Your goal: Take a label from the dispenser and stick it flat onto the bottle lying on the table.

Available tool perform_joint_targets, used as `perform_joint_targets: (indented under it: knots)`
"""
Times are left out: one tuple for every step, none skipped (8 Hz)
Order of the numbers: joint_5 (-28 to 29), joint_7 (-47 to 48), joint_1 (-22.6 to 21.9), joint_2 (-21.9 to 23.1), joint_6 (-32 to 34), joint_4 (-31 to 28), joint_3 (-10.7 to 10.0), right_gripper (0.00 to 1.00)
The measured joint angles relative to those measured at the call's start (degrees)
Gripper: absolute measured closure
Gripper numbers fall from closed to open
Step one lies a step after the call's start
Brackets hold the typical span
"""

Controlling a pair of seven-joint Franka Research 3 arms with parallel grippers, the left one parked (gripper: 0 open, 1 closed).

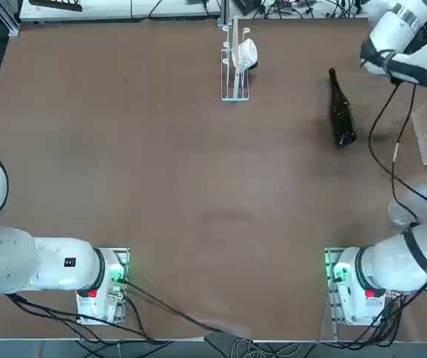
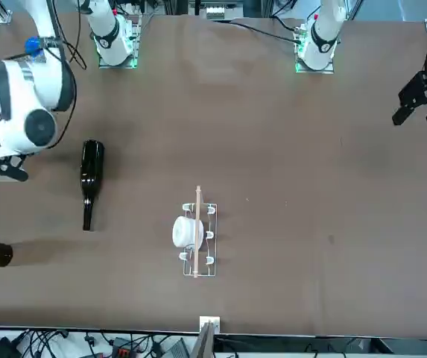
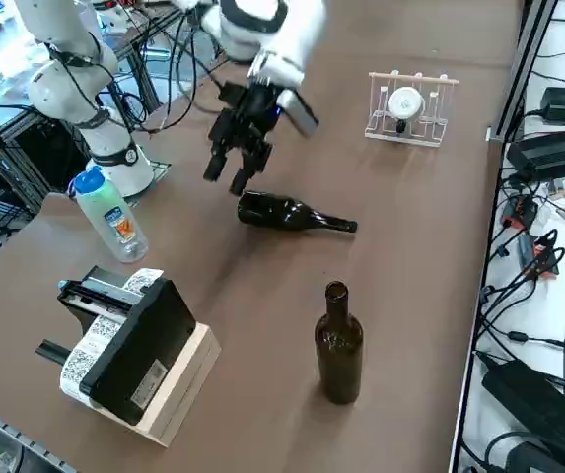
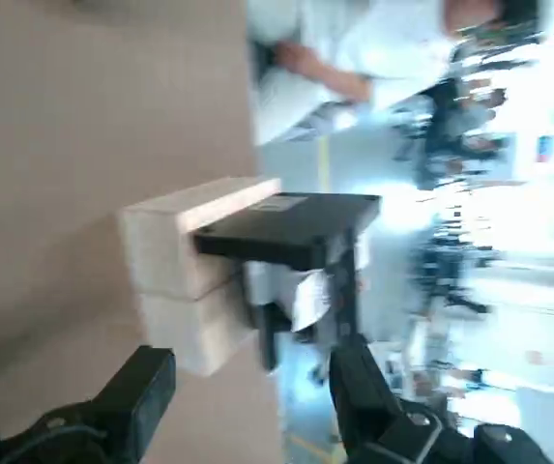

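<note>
The slim dark brown glass wine bottle [image 3: 280,211] lies on its side on the brown table [image 1: 183,171], its neck pointing away from the robot's bases; every other place here is told from this bottle. Near its base end, well above the table, hangs the black two-finger right gripper [image 3: 225,180], its fingers spread apart with nothing between them and not touching the glass. The white right arm [image 3: 292,44] reaches down to it from the robot's side.

To the bottle's right, as the robot faces, stands the black box-shaped label dispenser [image 3: 144,350], on pale wooden blocks [image 3: 188,379]. A white strip of printed labels [image 3: 93,347] runs over its side, the labels on it lying on the strip. Also on the right, but closer to the robot's bases than the lying bottle, is a clear plastic bottle with a blue cap [image 3: 112,217]. A second dark glass bottle [image 3: 339,355] stands upright to the right too, farther from the bases than the clear one.

Well apart on the lying bottle's left stands a small clear and white frame [image 3: 410,75], carrying a white roll [image 3: 405,102]. Past the black dispenser, off the table, a person's bare forearm [image 4: 339,77] shows
</note>
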State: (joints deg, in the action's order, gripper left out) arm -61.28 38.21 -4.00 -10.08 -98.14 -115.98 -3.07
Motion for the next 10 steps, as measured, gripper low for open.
perform_joint_targets:
  knots:
    - [-5.9,3.8,1.4,-0.6,-0.3,-2.7,-0.1,0.05]
    - [-11.1,7.9,2.7,-1.8,-0.6,-5.0,-0.2,0.07]
    - [-14.6,11.2,3.7,-3.4,-0.7,-6.4,-0.2,0.10]
    - [-17.1,13.6,4.4,-5.0,-0.8,-7.0,-0.2,0.15]
    - [-19.6,15.8,5.0,-6.4,-0.7,-7.3,-0.2,0.18]
    - [-21.7,17.5,5.7,-7.5,-0.7,-7.7,-0.2,0.25]
    - [-23.3,18.2,6.5,-8.0,-0.6,-8.3,-0.2,0.26]
    - [-24.1,18.3,7.2,-8.2,-0.4,-8.8,-0.2,0.33]
    - [-24.5,18.4,7.8,-8.3,-0.2,-9.3,-0.2,0.35]
    - [-24.7,18.4,8.2,-8.3,0.3,-9.6,-0.2,0.37]
